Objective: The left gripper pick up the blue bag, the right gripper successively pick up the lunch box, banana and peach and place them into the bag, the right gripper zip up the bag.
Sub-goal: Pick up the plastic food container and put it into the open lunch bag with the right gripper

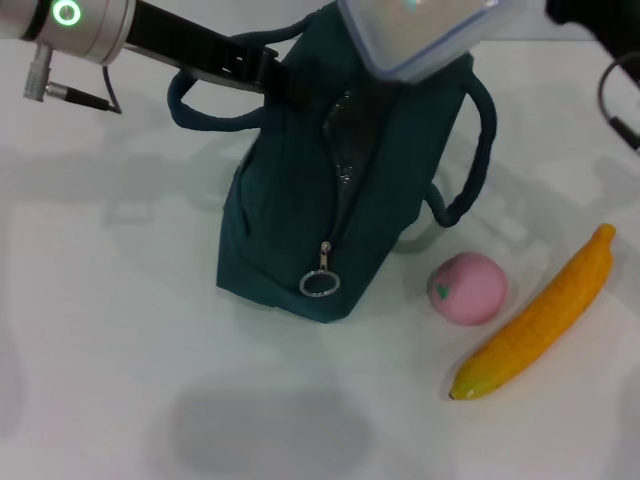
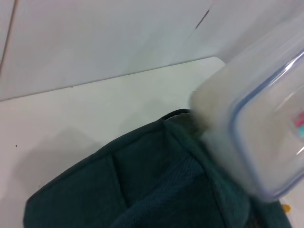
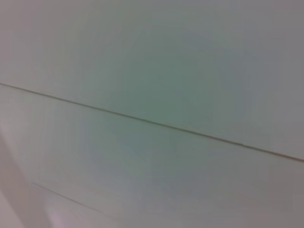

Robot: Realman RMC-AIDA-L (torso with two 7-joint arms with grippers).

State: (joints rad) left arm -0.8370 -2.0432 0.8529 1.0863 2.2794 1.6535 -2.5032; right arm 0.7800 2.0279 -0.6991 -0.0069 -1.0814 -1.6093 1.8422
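The blue bag (image 1: 330,190) stands upright mid-table, its zipper open and the ring pull (image 1: 320,283) hanging low at the front. My left gripper (image 1: 278,75) reaches in from the upper left and is shut on the bag's top edge beside one handle. The clear lunch box (image 1: 425,32) hangs tilted in the air just over the bag's mouth, carried by my right gripper (image 1: 585,12), whose black body is cut off by the top right edge. The left wrist view shows the lunch box (image 2: 256,128) above the bag's (image 2: 142,190) rim. To the right of the bag lie the peach (image 1: 467,288) and the banana (image 1: 540,320).
The white table (image 1: 110,300) spreads out to the left and in front of the bag. A black cable (image 1: 615,95) loops at the right edge. The right wrist view holds only a plain pale surface with a thin seam.
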